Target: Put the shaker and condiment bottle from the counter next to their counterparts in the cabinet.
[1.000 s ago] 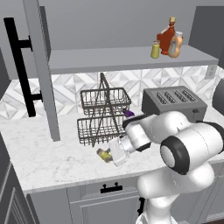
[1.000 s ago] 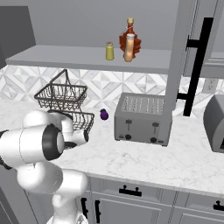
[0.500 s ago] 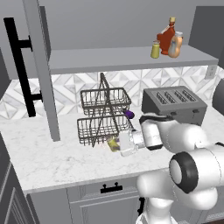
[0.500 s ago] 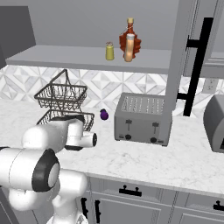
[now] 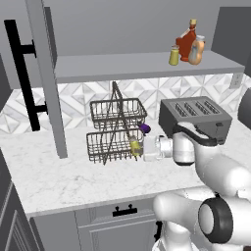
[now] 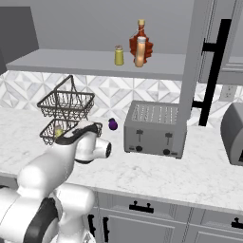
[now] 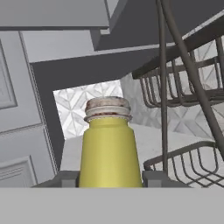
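Observation:
My gripper (image 7: 110, 178) is shut on the shaker (image 7: 109, 146), an olive-yellow cylinder with a brownish cap that stands upright between the fingers (image 7: 66, 179). The shaker (image 5: 134, 145) hangs above the counter (image 5: 73, 176), right beside the lower wire basket. On the cabinet shelf (image 5: 122, 66) the twin shaker (image 5: 174, 55) stands left of the dark-red bottle (image 5: 186, 41). The orange-tan condiment bottle (image 5: 197, 51) stands against the red bottle's right. The cabinet door (image 5: 46, 78) is swung open at the left.
A two-tier wire basket (image 5: 116, 128) stands against the backsplash, a small purple object (image 5: 145, 128) beside it. A grey toaster (image 5: 195, 117) sits to the right. Another cabinet door with a black bar handle (image 6: 213, 71) hangs open right of the toaster.
The hand has carried the shaker up off the counter and to the right, from in front of the basket to beside its lower tier. The arm's elbow swung right.

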Tool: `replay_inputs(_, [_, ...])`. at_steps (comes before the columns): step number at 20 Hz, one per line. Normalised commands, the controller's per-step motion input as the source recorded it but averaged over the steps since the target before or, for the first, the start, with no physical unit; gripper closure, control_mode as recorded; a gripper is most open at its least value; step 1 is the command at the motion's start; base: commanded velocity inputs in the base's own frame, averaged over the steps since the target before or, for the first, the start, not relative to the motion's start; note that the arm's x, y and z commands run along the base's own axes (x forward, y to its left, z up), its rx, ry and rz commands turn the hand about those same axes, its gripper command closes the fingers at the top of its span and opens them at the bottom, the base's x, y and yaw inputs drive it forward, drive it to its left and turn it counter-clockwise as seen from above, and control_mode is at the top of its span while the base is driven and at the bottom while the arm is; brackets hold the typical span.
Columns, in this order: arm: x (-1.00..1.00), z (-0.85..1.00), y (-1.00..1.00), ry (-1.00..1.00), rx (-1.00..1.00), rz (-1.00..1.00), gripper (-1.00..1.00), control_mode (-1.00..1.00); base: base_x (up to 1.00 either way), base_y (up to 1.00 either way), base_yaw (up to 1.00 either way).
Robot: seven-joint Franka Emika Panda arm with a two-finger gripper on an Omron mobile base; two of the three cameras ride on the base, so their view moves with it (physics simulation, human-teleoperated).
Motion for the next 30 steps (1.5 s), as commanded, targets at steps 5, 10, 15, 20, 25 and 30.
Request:
replay_inputs(5, [-0.46,0.41,-0.25,-0.11,0.08,-0.09,1.00,-1.00,0.00,0.00,0.00])
replay_inputs(10, [-0.19,0.50,-0.19,-0.16,0.02,-0.09,1.00,-1.00,0.00,0.00,0.00])
replay_inputs(15, [-0.18,0.46,-0.15,-0.09,0.08,-0.09,1.00,-1.00,0.00,0.00,0.00])
replay_inputs(20, [-0.14,0.37,-0.17,-0.08,0.07,-0.23,1.00,-1.00,0.00,0.00,0.00])
replay_inputs(25, [-0.21,0.46,-0.28,-0.05,0.11,-0.32,1.00,-1.00,0.00,0.00,0.00])
replay_inputs(30, [-0.12,0.35,-0.11,-0.02,0.10,-0.33,1.00,-1.00,0.00,0.00,0.00])
